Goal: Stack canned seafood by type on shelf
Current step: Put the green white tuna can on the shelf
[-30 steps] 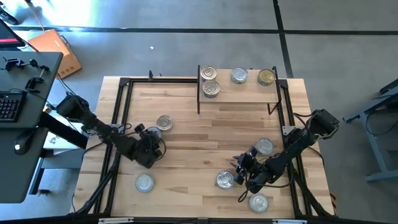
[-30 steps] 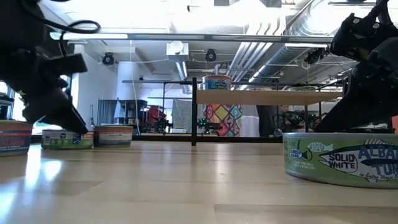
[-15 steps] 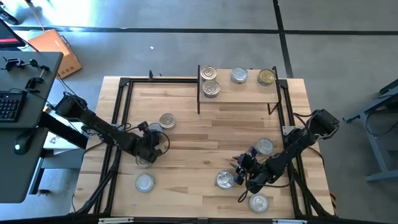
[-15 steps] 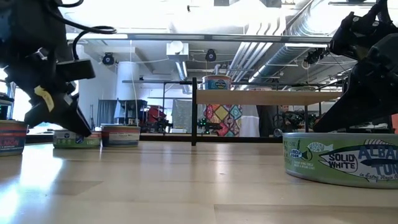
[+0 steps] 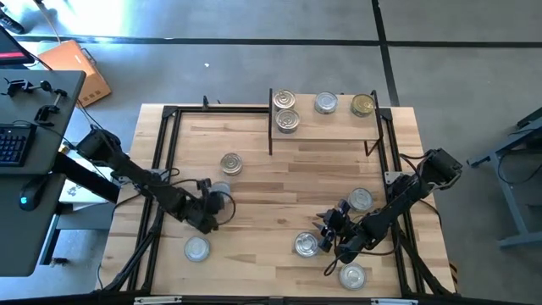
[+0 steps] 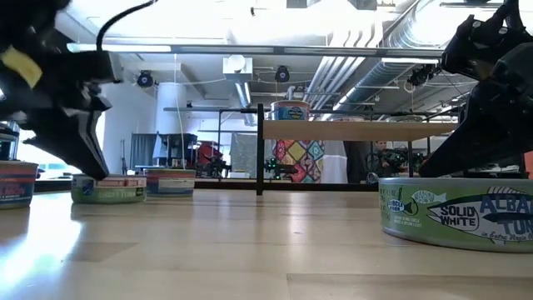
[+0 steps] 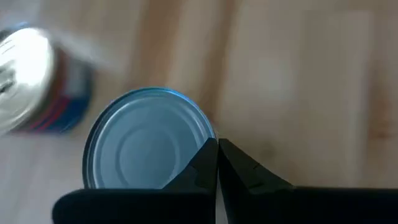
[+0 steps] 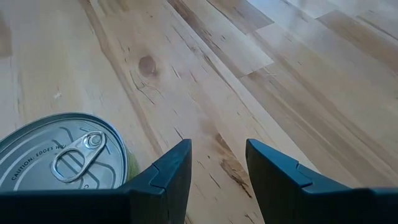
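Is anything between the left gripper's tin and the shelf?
One tin sits on the table between the left gripper, with the tin beside it, and the shelf. It lies to one side of a straight line; otherwise nothing visible blocks the way.

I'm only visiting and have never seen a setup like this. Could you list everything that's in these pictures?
shelf tins: four, three silver and one gold, on top of the shelf.
table tins: six, silver lids, three on the table's left half, three on its right.
shelf: one, light wood on black legs, at the table's far edge.
table: one, pale butcher-block, inside a black metal frame.
desk: one, dark, left of the table, with a keyboard.
box: one, orange-brown, on the floor.
left gripper: dark, fingers shut, at the rim of a tin, holding nothing.
right gripper: dark, fingers open, empty, beside a pull-tab tin.
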### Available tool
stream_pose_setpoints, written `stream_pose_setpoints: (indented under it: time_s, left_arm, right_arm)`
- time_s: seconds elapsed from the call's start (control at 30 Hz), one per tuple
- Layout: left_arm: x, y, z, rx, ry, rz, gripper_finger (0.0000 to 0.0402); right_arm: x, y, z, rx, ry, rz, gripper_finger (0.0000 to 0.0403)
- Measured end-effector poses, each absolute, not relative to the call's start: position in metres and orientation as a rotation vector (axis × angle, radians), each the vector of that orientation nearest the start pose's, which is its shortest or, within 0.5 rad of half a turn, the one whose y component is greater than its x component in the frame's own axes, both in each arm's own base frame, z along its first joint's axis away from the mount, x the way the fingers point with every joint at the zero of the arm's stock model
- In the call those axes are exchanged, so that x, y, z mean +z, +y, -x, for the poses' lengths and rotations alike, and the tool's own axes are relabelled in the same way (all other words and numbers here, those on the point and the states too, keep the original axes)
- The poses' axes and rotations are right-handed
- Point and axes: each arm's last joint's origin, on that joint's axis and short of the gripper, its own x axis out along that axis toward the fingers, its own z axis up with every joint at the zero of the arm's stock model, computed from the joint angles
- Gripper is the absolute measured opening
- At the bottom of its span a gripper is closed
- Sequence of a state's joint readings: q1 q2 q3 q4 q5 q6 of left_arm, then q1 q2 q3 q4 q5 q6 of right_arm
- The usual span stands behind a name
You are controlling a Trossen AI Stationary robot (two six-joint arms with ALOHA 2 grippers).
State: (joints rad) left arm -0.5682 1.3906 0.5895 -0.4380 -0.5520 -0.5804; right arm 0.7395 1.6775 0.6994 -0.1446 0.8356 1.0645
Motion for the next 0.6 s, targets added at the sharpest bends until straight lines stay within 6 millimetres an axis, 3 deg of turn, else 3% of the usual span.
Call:
stream_pose_setpoints:
  time_s: [0.2,0.6]
  left_arm:
    - [0.152,-0.124,-0.204,0.124,0.835,-0.168,0.0001]
    - [0.141,-0.156,-0.246,-0.02,0.677,-0.414,0.0001]
  right_arm:
    - [0.118,0.168,-0.216,-0.461,0.624,-0.207,0.0145]
    - [0.118,0.168,-0.216,-0.459,0.623,-0.207,0.0145]
